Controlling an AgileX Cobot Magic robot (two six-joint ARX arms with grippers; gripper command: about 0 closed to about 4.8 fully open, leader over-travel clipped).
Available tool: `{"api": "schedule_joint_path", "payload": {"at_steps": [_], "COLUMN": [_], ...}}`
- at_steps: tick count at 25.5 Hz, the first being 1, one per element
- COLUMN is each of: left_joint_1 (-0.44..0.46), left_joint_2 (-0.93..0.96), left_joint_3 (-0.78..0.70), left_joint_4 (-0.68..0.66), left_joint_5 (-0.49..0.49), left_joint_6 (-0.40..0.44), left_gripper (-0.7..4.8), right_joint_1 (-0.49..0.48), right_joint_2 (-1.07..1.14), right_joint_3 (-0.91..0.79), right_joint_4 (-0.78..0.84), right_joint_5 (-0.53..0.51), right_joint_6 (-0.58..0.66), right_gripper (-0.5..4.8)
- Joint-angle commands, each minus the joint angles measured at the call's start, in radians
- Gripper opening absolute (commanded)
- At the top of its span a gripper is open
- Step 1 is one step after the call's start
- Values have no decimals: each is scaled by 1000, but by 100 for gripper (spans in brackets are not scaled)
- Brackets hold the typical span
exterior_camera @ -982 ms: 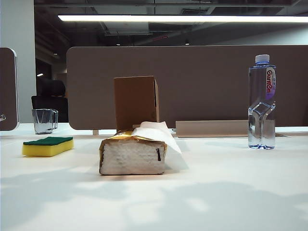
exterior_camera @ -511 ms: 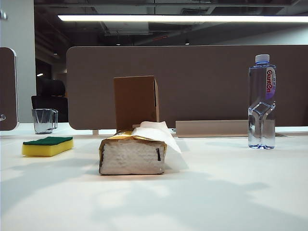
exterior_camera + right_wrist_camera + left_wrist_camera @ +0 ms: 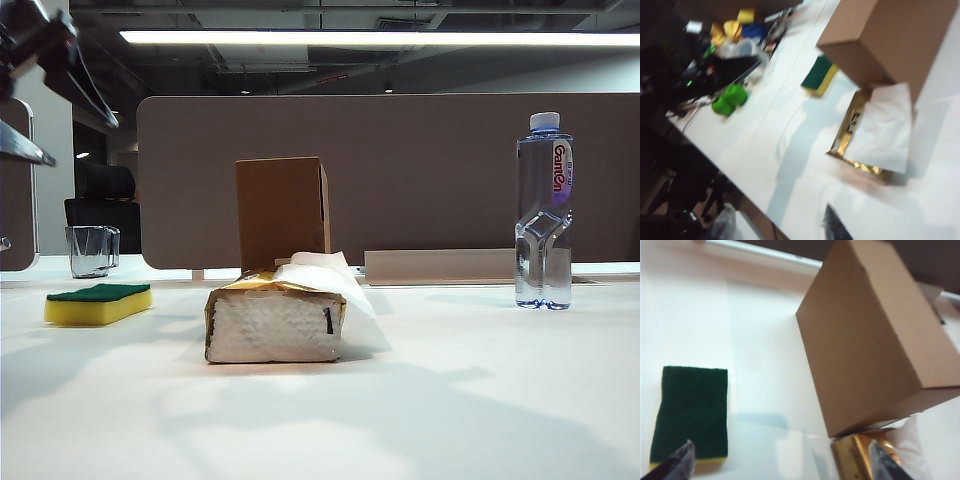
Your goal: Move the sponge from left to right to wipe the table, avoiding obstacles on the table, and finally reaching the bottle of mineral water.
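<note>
where frame was empty, left pincer [image 3: 777, 462] now above sponge [image 3: 690, 412].

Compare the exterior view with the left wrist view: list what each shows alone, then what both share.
Only the exterior view: the clear plastic Ganten water bottle with its white cap, and the clear glass mug.
Only the left wrist view: no object of its own.
Both: the open left gripper's two fingertips, the yellow sponge with its dark green top, the brown cardboard box and the gold-edged tissue pack.
</note>
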Motion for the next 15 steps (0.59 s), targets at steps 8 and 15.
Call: {"api": "schedule_joint_path", "payload": {"at_steps": [8, 15], "left_joint_1": [77, 77], "left_joint_2": [285, 404], "left_joint_3": [204, 248], "left_joint_4": [27, 22], "left_joint_5": [0, 6], "left_joint_6": [18, 47], "left_gripper": [479, 479], "right_joint_1": [11, 11], "right_joint_2": [45, 95], "right_joint_3": [11, 11], "right_joint_4": [40, 44], "right_joint_5": [-10, -30], "right_joint_6": [0, 0], "right_gripper": [230, 230]}}
